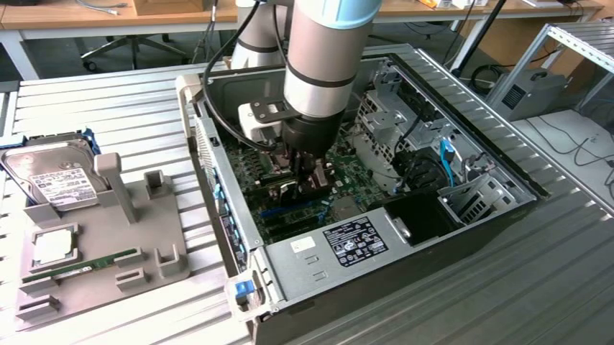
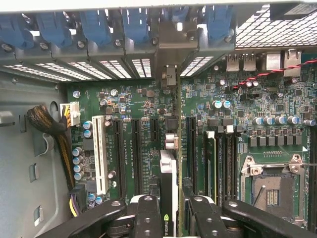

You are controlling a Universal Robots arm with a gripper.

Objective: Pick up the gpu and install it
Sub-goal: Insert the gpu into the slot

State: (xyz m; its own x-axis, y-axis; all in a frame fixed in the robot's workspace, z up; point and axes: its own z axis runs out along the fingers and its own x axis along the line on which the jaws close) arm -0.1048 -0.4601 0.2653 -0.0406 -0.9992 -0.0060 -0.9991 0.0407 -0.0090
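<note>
In the wrist view the gpu (image 2: 168, 171) is seen edge-on, a thin card with a green logo near the fingers and its metal end bracket (image 2: 168, 77) reaching to the blue slot covers. My gripper (image 2: 171, 210) is shut on it, with one black finger (image 2: 148, 215) on each side. The card hangs upright over the green motherboard (image 2: 133, 99), between two long black expansion slots (image 2: 134, 156). I cannot tell whether it touches a slot. In the exterior view the gripper (image 1: 309, 183) reaches down into the open computer case (image 1: 364, 244), and the arm hides most of the card.
A white slot (image 2: 100, 153), the memory slots (image 2: 223, 163) and the CPU socket (image 2: 270, 191) lie around the card. A braided cable bundle (image 2: 47, 124) runs along the case wall. Beside the case, a grey holder (image 1: 144, 237) carries a hard drive (image 1: 57, 180) and a RAM stick (image 1: 82, 267).
</note>
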